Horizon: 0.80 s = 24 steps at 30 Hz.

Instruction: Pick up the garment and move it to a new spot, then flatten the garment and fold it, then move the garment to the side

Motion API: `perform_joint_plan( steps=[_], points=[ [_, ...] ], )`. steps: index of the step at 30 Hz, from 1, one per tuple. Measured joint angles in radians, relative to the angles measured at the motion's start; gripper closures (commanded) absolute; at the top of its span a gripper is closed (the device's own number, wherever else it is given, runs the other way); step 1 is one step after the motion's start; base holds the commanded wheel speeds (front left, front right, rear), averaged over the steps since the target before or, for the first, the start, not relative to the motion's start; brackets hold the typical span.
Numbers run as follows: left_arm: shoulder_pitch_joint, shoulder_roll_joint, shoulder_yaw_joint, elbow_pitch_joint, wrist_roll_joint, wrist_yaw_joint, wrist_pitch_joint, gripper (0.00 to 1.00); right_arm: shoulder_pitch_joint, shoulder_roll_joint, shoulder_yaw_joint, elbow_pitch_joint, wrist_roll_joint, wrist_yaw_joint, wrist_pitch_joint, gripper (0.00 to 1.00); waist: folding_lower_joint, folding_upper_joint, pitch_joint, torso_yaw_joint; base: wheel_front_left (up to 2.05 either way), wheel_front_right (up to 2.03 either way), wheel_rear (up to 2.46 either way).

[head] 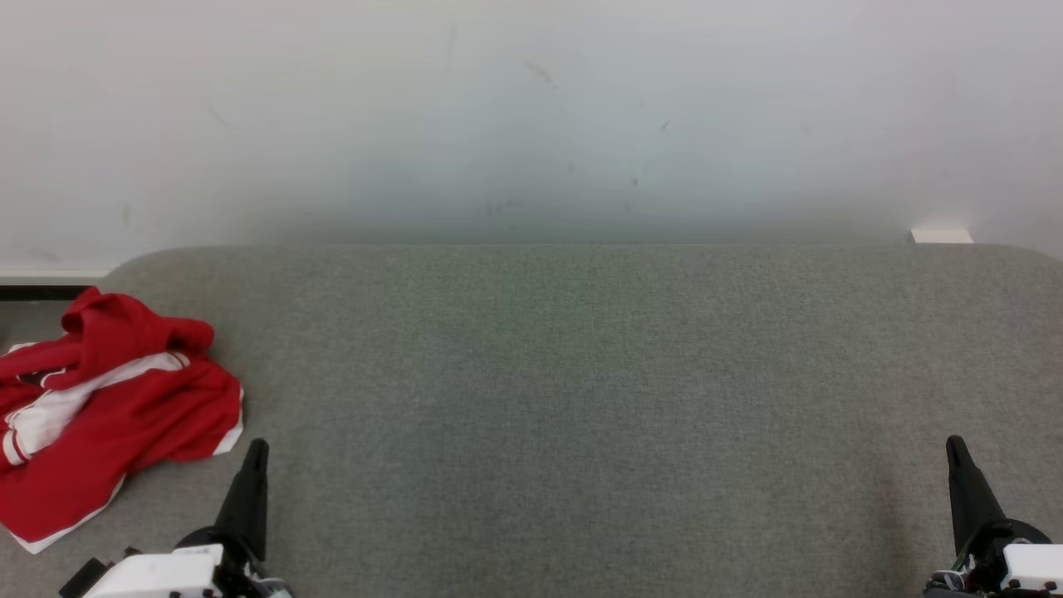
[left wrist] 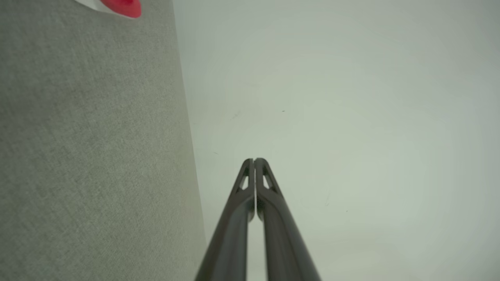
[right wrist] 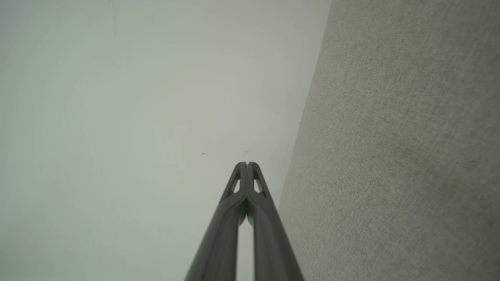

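Grey table (head: pixel 581 399) with the red-and-white garment (head: pixel 108 399) crumpled at its left edge. Left gripper (head: pixel 256 453), fingers pressed together, rests just beside the heap; right gripper (head: pixel 955 448), likewise closed, is well apart. Pickup not begun: spread the left fingers, then pinch a raised fold.

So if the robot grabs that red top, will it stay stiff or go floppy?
Probably floppy: the red top lies crumpled in soft folds, so it should droop from wherever it's pinched. It likely won't slide easily, since the grey surface looks like rough cloth.
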Motion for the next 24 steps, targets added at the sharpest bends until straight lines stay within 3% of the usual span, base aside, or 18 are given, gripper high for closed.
perform_joint_plan(
  steps=[24],
  points=[
    [0.0, 0.0, 0.0, 0.0, 0.0, 0.0, 0.0, 1.0, 0.0, 0.0, 0.0, 0.0, 0.0, 0.0, 0.0, 1.0, 0.0, 0.0, 0.0, 0.0, 0.0, 0.0, 0.0]
  ],
)
